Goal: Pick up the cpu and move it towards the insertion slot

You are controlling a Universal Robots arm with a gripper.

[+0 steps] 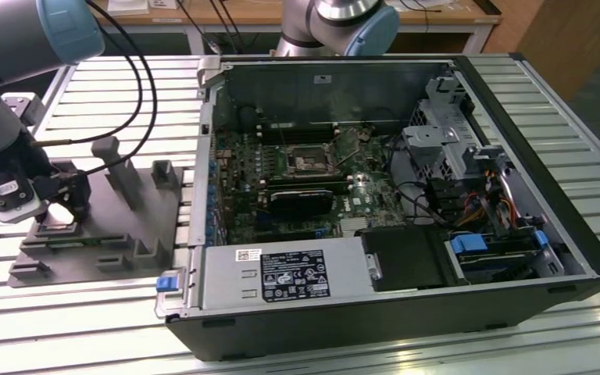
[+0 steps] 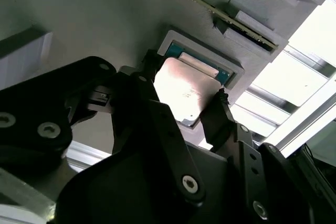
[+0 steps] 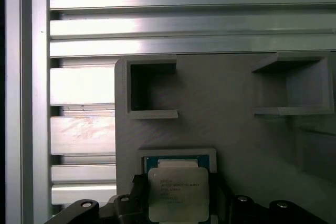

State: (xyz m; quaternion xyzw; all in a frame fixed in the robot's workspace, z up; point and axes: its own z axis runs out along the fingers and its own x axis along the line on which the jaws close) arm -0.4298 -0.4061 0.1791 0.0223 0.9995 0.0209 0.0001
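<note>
At the exterior view's left, the hand (image 1: 55, 212) sits low over the grey fixture (image 1: 123, 250) on the slatted bench (image 1: 81, 320). It is well apart from the insertion slot (image 1: 308, 162) inside the open computer case (image 1: 550, 234). That view gives the slot's position. Both wrist views give the cpu (image 3: 177, 195), silver top up, between black fingers (image 2: 219, 114) pressed on its opposite edges, so the hand is closed on the cpu. First wrist view: chip overlaps its pale-rimmed nest (image 3: 178, 152). It is not lifted clear.
</note>
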